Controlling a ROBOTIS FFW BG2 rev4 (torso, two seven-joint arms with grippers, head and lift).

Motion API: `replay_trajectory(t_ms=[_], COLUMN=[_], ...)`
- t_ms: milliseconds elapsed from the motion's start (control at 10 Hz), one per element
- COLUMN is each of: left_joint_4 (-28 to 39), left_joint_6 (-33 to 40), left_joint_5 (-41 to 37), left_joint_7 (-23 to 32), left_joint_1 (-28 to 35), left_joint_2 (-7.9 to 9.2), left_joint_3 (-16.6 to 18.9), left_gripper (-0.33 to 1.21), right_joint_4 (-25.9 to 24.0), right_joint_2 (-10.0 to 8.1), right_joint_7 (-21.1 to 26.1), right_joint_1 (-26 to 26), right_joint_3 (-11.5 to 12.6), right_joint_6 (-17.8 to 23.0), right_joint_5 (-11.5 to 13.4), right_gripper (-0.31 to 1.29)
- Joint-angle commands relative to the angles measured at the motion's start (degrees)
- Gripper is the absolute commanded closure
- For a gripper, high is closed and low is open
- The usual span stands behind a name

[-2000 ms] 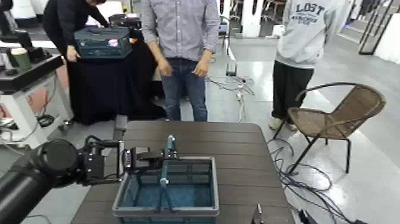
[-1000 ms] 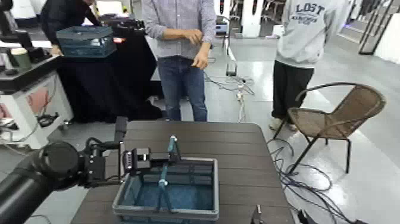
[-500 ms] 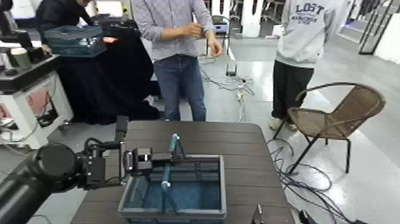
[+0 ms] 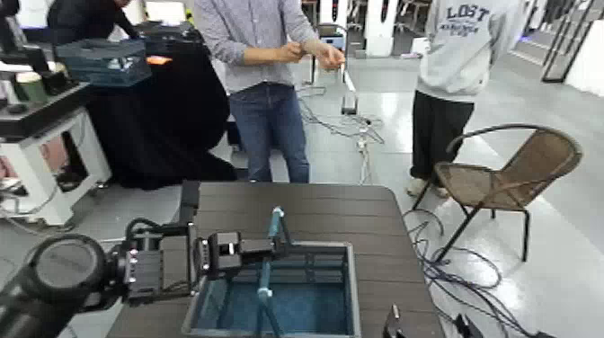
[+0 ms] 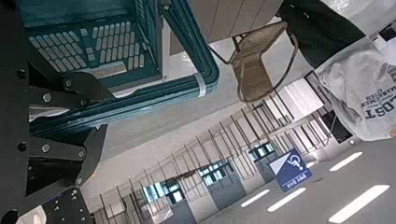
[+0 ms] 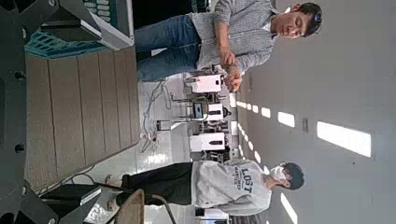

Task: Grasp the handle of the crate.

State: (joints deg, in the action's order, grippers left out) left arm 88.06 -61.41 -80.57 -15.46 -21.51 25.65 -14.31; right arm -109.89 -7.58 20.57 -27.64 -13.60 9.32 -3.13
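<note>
Left gripper (image 4: 266, 246): reached in from the robot's left, level with the top of the handle; its jaws were closed around the bar, as far as the head view let me judge.
Handle (image 4: 274, 225): a thin teal bar standing upright over the middle of the crate, its top span (image 5: 140, 98) running out from the jaws in the left wrist view.
Where to hold: the top span, at the middle, so the load would likely hang level.
How it would handle: probably stiff, smooth plastic; a thin bar could twist or slip in a loose pinch, so a firm squeeze looked wise.
Crate (image 4: 346, 279): directly below the jaws on the table (image 4: 359, 211), slotted sides, grey rim, nothing visible inside, so probably light.
Pivot: the handle likely swings at its ends, so the crate could tip.
Right gripper (image 4: 392, 322): low at the near table edge, well clear; jaw state not visible.
People: three stood beyond the table.
</note>
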Motion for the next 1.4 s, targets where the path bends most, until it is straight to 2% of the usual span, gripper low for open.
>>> replay_trajectory(t_ms=[100,400,700,1000,1400], left_joint_4=[4.3,6.9,7.7,8.6,8.5], left_joint_6=[-0.6,-2.0,-2.2,-1.9,-1.9], left_joint_5=[-4.9,-8.6,-10.6,-13.1,-13.4], left_joint_7=[3.7,7.0,7.1,7.2,7.2], left_joint_1=[3.8,7.5,9.0,9.9,10.2], left_joint_2=[-0.60,-1.92,-3.24,-3.24,-3.59], left_joint_3=[1.6,3.4,3.0,1.9,2.3], left_gripper=[1.20,1.20,1.20,1.20,1.20], right_joint_4=[-0.3,-0.7,-1.1,-1.3,-1.3], right_joint_2=[0.02,0.02,-0.16,-0.07,-0.42], right_joint_7=[0.8,1.7,1.7,1.7,1.6], right_joint_1=[0.2,0.3,0.6,0.6,0.9], right_joint_3=[-0.1,-0.2,-0.4,-0.4,-0.6], right_joint_6=[-0.6,-1.4,-2.8,-3.6,-5.0], right_joint_5=[0.5,0.7,0.7,0.8,1.1], right_gripper=[0.15,0.15,0.15,0.15,0.15])
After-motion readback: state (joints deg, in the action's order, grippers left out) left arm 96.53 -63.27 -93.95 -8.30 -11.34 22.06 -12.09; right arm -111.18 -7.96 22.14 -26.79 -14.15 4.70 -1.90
